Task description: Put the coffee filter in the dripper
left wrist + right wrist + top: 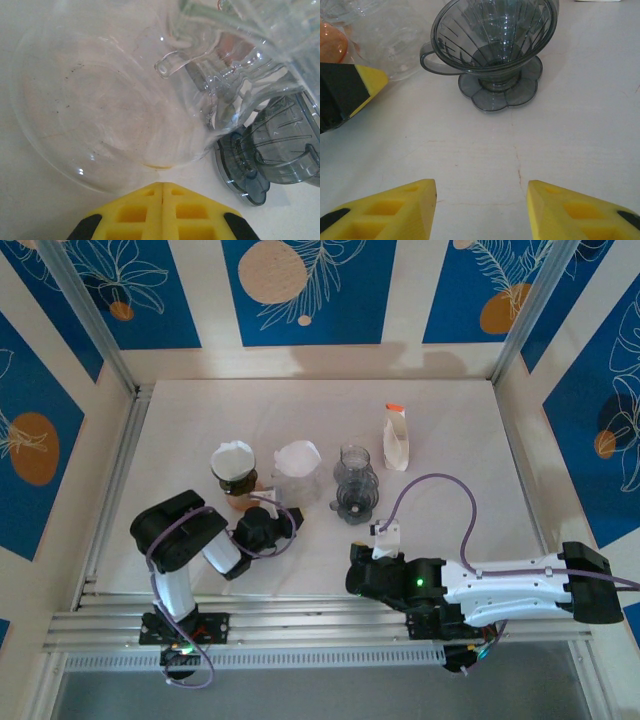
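Open the left gripper point(162, 192), now pressed together on nothing just near of the clear glass vessel point(100, 100), before reaching far-left for the white coffee filter point(233, 456) perched on the brown holder point(240, 486). Pinch one edge lightly to avoid crushing the cone. Carry rightward to the grey dripper point(495, 45), standing upright just far of the spread, empty right gripper point(482, 210). Lower point-first, centred, then release.
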Robot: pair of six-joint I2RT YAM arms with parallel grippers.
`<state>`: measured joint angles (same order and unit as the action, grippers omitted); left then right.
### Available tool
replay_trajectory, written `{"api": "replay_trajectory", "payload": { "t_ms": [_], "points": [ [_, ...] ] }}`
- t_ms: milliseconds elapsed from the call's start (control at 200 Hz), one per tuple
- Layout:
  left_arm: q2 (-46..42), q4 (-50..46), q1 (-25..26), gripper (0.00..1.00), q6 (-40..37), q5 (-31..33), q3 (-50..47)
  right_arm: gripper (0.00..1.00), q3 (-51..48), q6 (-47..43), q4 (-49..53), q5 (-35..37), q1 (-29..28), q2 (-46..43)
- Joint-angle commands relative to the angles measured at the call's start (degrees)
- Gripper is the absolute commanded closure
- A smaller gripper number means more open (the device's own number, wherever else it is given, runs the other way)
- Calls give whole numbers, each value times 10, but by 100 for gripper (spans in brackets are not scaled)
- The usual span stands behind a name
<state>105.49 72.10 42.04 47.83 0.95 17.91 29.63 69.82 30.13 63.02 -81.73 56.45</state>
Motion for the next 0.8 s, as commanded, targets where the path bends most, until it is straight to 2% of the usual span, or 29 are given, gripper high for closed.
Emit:
{"api": "replay_trajectory", "payload": {
  "t_ms": [0,240,495,560,645,790],
  "points": [
    [4,0,-8,100,15,-6,-20,49,10,22,11,21,1,-8],
    [-37,-15,-5,100,50,-4,-66,48,13,31,18,24,0,-8],
    [-147,-102,16,100,78,-1,-109,45,26,51,46,25,-1,-5],
    [-198,-157,24,100,82,-2,-112,43,37,46,53,17,4,0],
    [-298,-283,33,100,78,3,-108,40,57,43,75,-6,27,10],
    [-532,-544,45,100,57,39,-98,36,97,-19,81,-92,120,18]
  ]
}}
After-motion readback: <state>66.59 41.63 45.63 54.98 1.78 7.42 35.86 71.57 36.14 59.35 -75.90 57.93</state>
